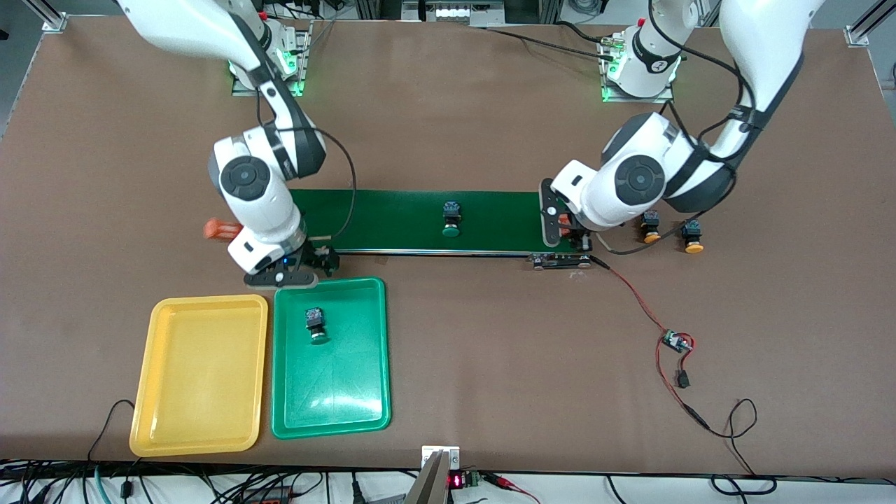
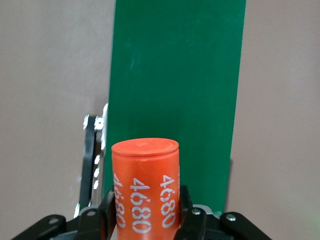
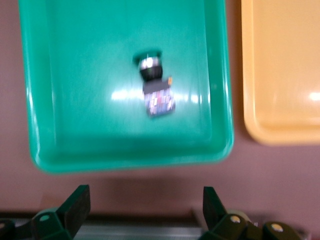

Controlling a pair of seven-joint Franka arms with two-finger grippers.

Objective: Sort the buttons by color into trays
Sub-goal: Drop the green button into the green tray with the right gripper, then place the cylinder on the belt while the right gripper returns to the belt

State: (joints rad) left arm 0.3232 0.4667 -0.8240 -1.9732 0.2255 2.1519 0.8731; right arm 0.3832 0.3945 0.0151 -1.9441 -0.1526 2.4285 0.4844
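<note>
Your right end effector (image 3: 142,210) hangs spread above the green tray's (image 1: 364,350) rim; your left end effector (image 2: 145,220) pinches an orange cylinder (image 2: 146,187).

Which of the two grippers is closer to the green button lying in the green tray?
The right one. The right gripper hangs open just above the green tray's rim, close to the green button. The left gripper is at the conveyor belt's end, shut on an orange cylinder.
</note>
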